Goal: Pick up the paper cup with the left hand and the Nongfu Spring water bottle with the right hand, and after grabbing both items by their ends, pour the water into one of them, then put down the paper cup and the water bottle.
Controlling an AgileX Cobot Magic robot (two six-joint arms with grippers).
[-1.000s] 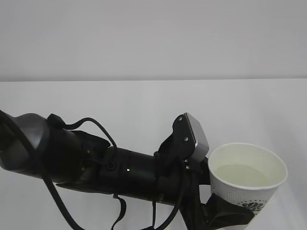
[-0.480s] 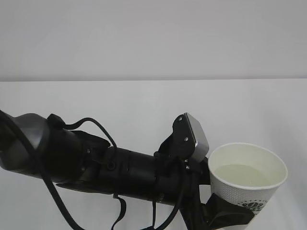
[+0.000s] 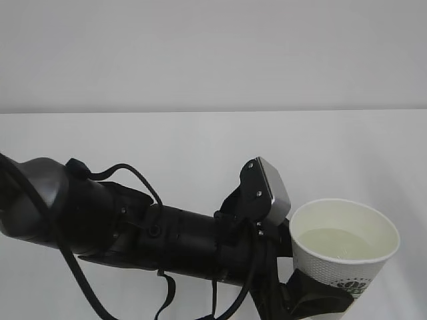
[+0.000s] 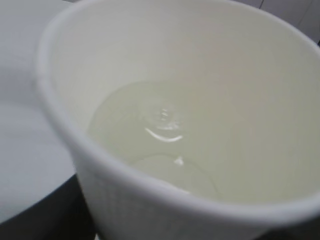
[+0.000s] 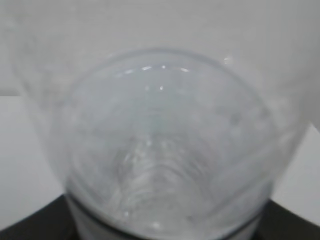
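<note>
Left wrist view: my left hand (image 3: 303, 293) grips the water-filled paper cup (image 4: 190, 115) low — soft walls, squeeze lightly; right fingers hold the bottle (image 5: 165, 150).

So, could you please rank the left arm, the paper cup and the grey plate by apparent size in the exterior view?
1. left arm, though nearest the camera
2. paper cup
3. grey plate

White paper cup (image 3: 343, 257) upright w/ pale water (image 4: 155, 145); clear bottle (image 5: 165, 150) close-up, blurred
</note>
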